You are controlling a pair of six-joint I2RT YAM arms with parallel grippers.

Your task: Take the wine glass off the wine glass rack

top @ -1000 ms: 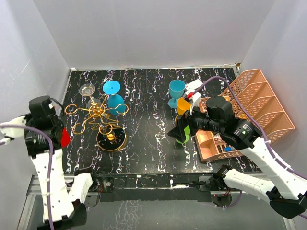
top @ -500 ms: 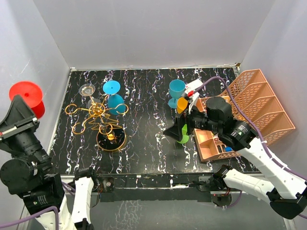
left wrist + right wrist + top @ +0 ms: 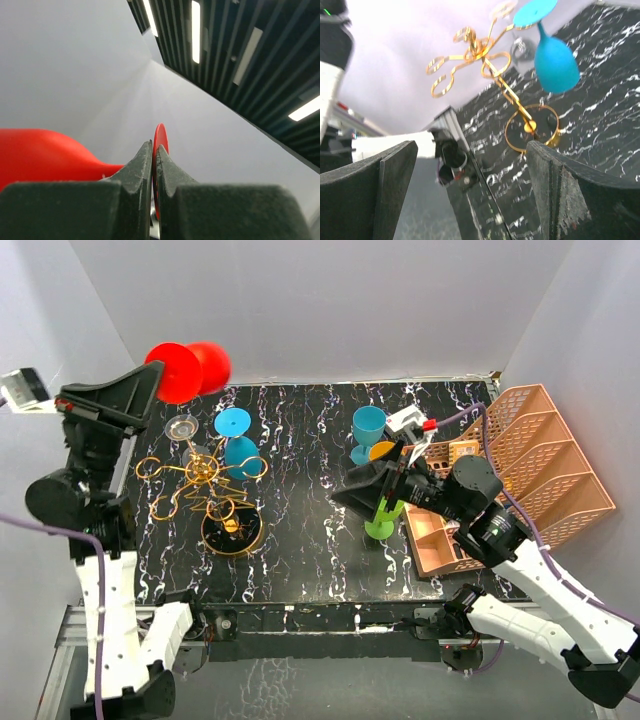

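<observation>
The gold wire wine glass rack (image 3: 205, 475) stands on the left of the black marbled table, on its round dark base (image 3: 232, 530). A blue wine glass (image 3: 238, 445) hangs upside down from one arm and a clear one (image 3: 182, 427) sits at the rack's back left. My left gripper (image 3: 160, 382) is raised above the back left corner, shut on the flat foot of a red wine glass (image 3: 190, 368); the left wrist view shows the red foot (image 3: 160, 137) pinched between my left gripper's (image 3: 154, 147) jaws. My right gripper (image 3: 365, 490) is open and empty at mid-table, facing the rack (image 3: 480, 55).
Blue (image 3: 367, 428), orange (image 3: 382, 452) and green (image 3: 380, 527) wine glasses stand near the right gripper. A peach mesh organiser (image 3: 540, 460) fills the right side. White walls close in the table on three sides. The blue wine glass (image 3: 555, 62) hangs right of the rack post in the right wrist view.
My left arm has swung up from low at the table's left edge, carrying the red wine glass high over the back left corner. The right gripper has tilted towards the rack.
</observation>
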